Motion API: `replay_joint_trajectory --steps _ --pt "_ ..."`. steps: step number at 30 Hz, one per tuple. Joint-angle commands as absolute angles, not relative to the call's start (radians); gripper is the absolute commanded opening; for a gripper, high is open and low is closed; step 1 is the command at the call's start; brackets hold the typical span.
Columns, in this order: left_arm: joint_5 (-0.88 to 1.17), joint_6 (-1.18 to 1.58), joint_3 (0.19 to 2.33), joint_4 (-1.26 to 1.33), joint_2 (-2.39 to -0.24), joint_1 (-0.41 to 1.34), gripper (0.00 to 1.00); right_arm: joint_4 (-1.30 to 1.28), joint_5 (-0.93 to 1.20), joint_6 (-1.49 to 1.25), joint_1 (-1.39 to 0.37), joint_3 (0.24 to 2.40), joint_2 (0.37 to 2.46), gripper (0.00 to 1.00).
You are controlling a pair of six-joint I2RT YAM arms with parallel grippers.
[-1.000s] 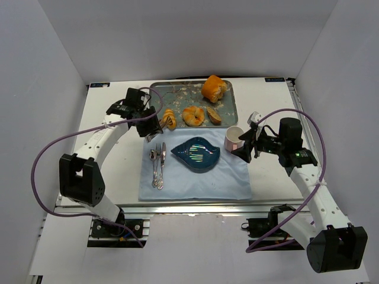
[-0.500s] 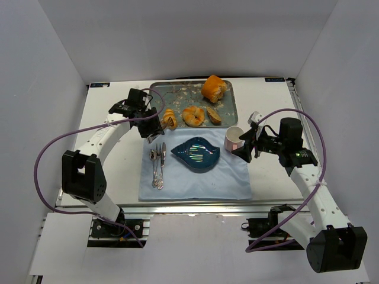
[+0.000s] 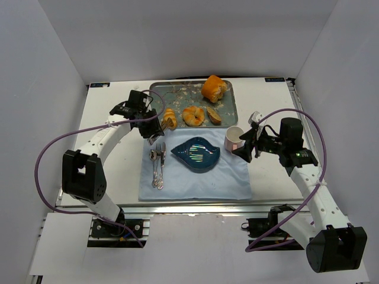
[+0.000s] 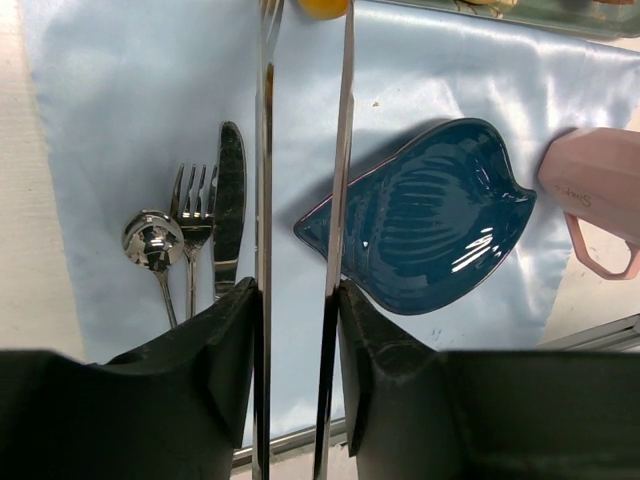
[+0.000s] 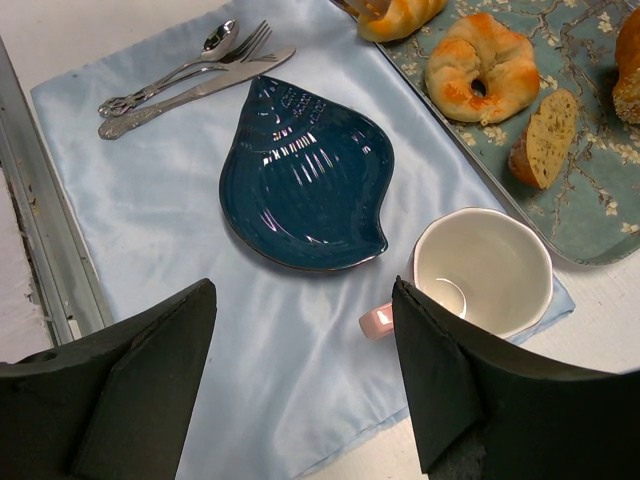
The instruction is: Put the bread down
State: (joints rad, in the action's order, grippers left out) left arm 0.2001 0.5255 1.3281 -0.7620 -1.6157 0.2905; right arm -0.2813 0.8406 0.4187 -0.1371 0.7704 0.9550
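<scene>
My left gripper (image 3: 153,127) (image 4: 298,290) is shut on a pair of metal tongs (image 4: 262,150). The tong blades reach to a golden bread roll (image 3: 169,119) (image 4: 322,6) (image 5: 400,15) at the near left corner of the patterned tray (image 3: 228,106) and stand on either side of it. Only the roll's edge shows in the left wrist view. A shell-shaped blue plate (image 3: 196,153) (image 4: 430,225) (image 5: 300,180) lies on the light blue cloth (image 3: 195,180). My right gripper (image 3: 244,148) (image 5: 305,285) hangs open and empty over the cloth, beside the pink cup (image 3: 234,138) (image 5: 485,270).
On the tray also lie a ring-shaped bun (image 3: 193,115) (image 5: 480,62), a bread slice (image 3: 214,115) (image 5: 545,135) and a large orange loaf (image 3: 214,88). A spoon, fork and knife (image 3: 158,163) (image 4: 195,235) (image 5: 180,75) lie left of the plate. White walls enclose the table.
My left gripper shifted slightly toward the tray, and it has squeezed the tong blades closer together around the roll. The right arm has not moved.
</scene>
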Motion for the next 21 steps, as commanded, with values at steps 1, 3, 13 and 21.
replay_joint_trajectory --steps 1,3,13,21 --pt "0.218 0.529 1.319 -0.729 -1.609 0.295 0.43 -0.252 0.861 0.416 -0.127 0.767 0.936 0.76" --pt "0.221 0.531 1.316 -0.726 -1.609 0.295 0.4 -0.253 0.861 0.416 -0.126 0.769 0.933 0.76" --pt "0.236 0.534 1.33 -0.726 -1.591 0.296 0.04 -0.267 0.868 0.419 -0.118 0.767 0.922 0.76" --pt "0.227 0.538 1.358 -0.739 -1.519 0.296 0.0 -0.27 0.873 0.417 -0.114 0.764 0.911 0.76"
